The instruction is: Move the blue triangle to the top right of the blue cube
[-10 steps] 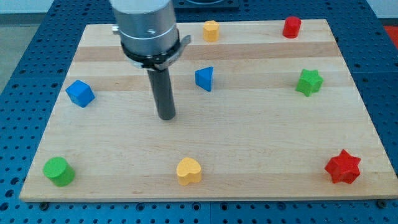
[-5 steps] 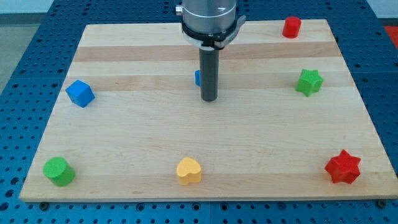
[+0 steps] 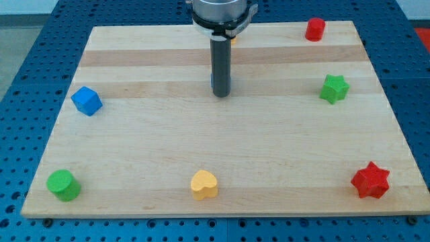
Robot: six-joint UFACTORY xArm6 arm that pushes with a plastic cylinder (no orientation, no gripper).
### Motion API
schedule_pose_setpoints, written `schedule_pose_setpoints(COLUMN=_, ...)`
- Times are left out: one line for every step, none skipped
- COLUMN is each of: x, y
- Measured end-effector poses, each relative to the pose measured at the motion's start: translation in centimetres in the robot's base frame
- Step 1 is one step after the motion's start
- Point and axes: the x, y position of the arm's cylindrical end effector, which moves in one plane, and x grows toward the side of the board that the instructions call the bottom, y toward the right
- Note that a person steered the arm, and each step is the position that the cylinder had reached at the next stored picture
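A pale wooden bench (image 3: 222, 161) is lying on a blue perforated base (image 3: 27, 74), filling most of the view. Nearest along the front edge, a green cylinder (image 3: 63, 185) is sitting at the left corner, a yellow heart (image 3: 204, 184) is resting around the middle, and a red star (image 3: 370, 180) is standing at the right corner. Farther back on the left, the blue cube (image 3: 87, 101) is sitting alone, well apart from everything else. Around the centre, my tip (image 3: 221, 95) is pressing down on the bench, and the dark rod is standing right in front of the blue triangle (image 3: 212, 83), hiding nearly all of it, so only a thin blue sliver is showing at the rod's left edge. The triangle is lying well to the right of the cube. There is no hand on this arm, only the rod. On the right, a green star (image 3: 334, 89) is sitting level with the tip, and a red cylinder (image 3: 315, 29) is standing at the far right edge.
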Motion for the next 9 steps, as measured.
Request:
schedule_pose_setpoints(x=0.0, y=0.0)
schedule_pose_setpoints(x=-0.6, y=-0.2)
schedule_pose_setpoints(x=-0.9, y=-0.3)
schedule_pose_setpoints(x=-1.6, y=-0.7)
schedule_pose_setpoints(x=-1.6, y=-0.7)
schedule_pose_setpoints(x=-2.3, y=-0.7)
schedule_pose_setpoints(x=-2.4, y=-0.3)
schedule_pose_setpoints(x=-2.4, y=2.2)
schedule_pose_setpoints(x=-3.4, y=4.3)
